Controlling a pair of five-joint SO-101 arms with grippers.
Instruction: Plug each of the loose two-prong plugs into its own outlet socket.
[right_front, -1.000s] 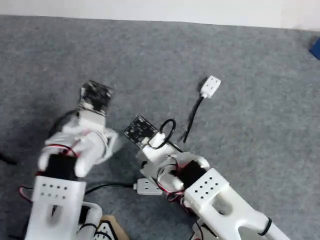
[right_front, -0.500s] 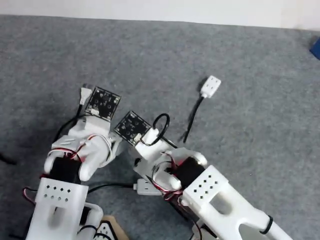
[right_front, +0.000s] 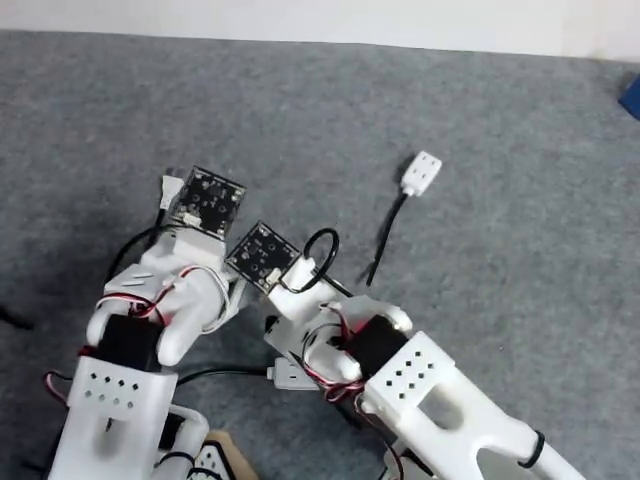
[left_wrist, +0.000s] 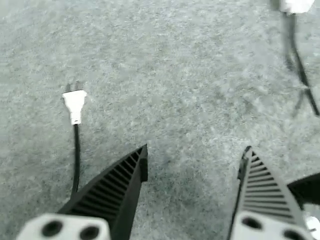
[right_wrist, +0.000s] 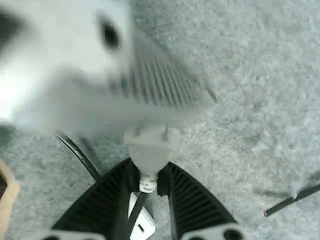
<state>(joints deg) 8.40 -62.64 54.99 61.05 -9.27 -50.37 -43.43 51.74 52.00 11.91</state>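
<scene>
High: I looked steeply down on the carpet from well above.
Left wrist: I sat low; shared the loose plug with high.
Right wrist: I sat nearer, facing down.

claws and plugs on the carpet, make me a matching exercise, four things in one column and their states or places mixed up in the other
Things:
1 left claw
2 right claw
3 white outlet socket on a black cord
4 loose white two-prong plug on a black cord

States and places:
a out on the grey carpet, beyond both arms
b open, holding nothing
c on the carpet close by the left arm
d shut on a second white two-prong plug

Pairs: 1-b, 2-d, 3-a, 4-c
</scene>
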